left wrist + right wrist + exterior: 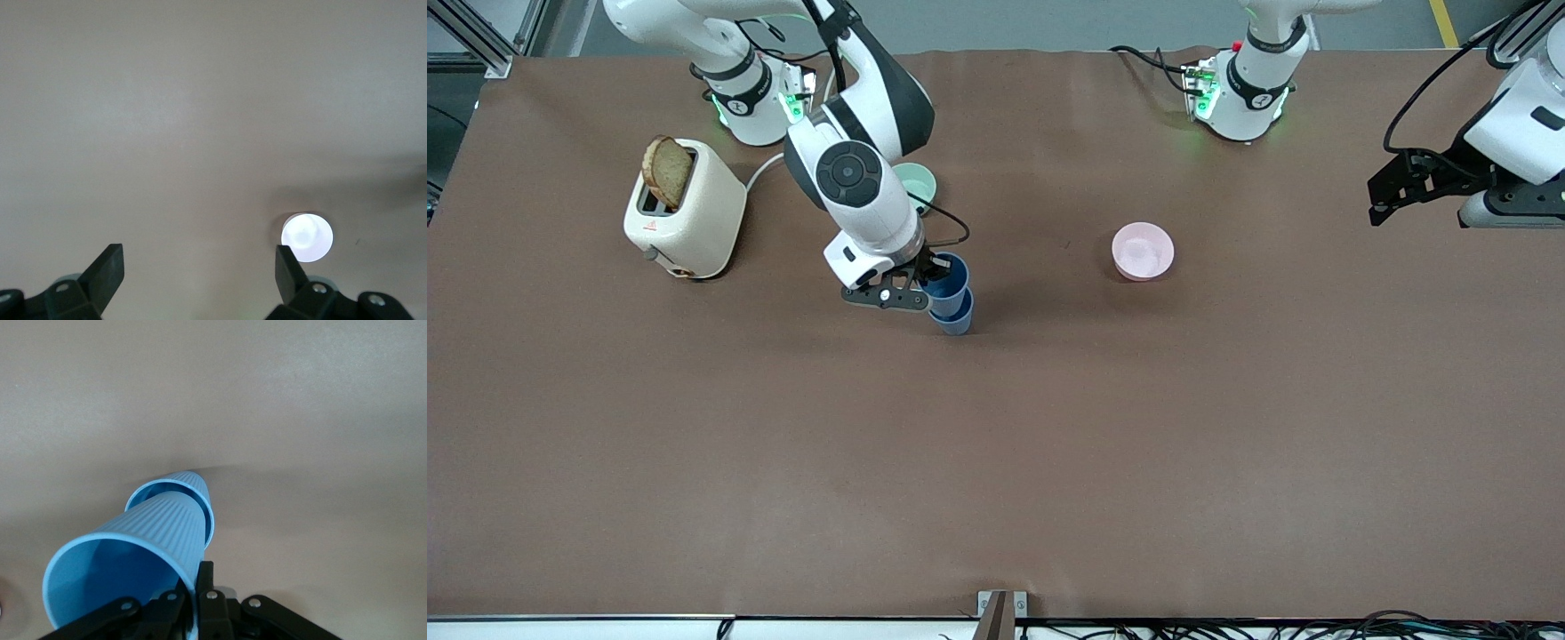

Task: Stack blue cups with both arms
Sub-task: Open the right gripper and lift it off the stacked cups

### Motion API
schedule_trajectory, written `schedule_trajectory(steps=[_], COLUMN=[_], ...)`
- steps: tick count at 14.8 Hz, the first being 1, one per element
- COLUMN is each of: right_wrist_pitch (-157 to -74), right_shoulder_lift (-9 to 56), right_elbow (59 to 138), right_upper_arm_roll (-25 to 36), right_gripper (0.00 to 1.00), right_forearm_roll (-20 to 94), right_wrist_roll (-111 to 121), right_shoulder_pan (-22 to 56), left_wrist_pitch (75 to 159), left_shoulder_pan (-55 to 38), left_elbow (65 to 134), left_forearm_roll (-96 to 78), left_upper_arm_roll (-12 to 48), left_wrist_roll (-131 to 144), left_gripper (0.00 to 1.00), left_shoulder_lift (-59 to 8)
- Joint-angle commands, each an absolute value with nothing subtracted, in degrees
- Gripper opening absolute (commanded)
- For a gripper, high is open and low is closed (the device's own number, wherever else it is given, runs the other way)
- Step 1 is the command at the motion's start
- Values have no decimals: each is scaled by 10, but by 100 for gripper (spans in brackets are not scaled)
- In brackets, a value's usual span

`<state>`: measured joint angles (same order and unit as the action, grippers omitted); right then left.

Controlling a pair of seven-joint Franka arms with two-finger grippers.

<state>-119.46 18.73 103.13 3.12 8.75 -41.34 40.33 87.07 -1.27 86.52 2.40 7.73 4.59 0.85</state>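
Observation:
Two blue cups are together on the table's middle, toward the right arm's end. The upper blue cup has its base inside the lower blue cup, which stands on the table. In the right wrist view the upper cup is nested in the lower cup. My right gripper is shut on the upper cup's rim, one finger inside and one outside. My left gripper is open and empty, up over the left arm's end of the table; it also shows in the left wrist view.
A cream toaster holding a bread slice stands toward the right arm's end. A pale green bowl is partly hidden by the right arm. A pink bowl sits mid-table and shows in the left wrist view.

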Motion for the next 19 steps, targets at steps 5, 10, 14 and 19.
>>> schedule_trajectory(steps=[5, 10, 14, 19], right_wrist_pitch=[-1202, -1201, -1179, -1069], right_shoulder_lift=[191, 198, 168, 40], right_elbow=[1043, 1040, 1037, 1038], right_upper_arm_roll=[28, 28, 33, 36], right_gripper=[9, 51, 90, 92], right_forearm_roll=[78, 78, 76, 39], right_wrist_roll=[-419, -419, -406, -332], right_shoulder_pan=[407, 406, 380, 245], left_wrist_pitch=[869, 869, 869, 869], left_shoulder_pan=[-13, -12, -14, -15], left_elbow=[871, 869, 870, 870], left_forearm_roll=[22, 22, 22, 22], left_upper_arm_roll=[74, 73, 74, 75], left_wrist_roll=[36, 35, 35, 36], left_gripper=[100, 100, 100, 100], left_shoulder_lift=[18, 17, 17, 17])
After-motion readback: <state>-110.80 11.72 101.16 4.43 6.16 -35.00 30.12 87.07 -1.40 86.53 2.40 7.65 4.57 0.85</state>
